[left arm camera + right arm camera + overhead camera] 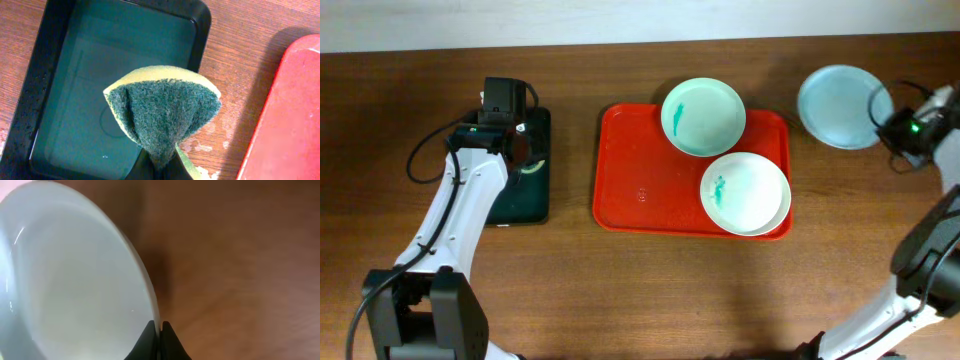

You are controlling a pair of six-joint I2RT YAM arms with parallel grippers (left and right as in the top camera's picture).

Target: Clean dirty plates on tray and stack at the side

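The red tray point(640, 180) lies mid-table. On it sit a mint-green plate point(703, 117) and a white plate point(745, 193), both with teal smears. A third pale plate point(840, 105) is held above the wood to the right of the tray. My right gripper point(890, 125) is shut on its rim point(155, 315); the plate point(70, 280) fills the left of the right wrist view and looks clean. My left gripper point(527, 150) is shut on a green and yellow sponge point(162, 110), holding it above the black tray point(115, 75) of teal water.
The black tray point(525, 190) stands left of the red tray, whose corner shows in the left wrist view point(290, 125). Wet marks lie on the wood between them. Cables trail by both arms.
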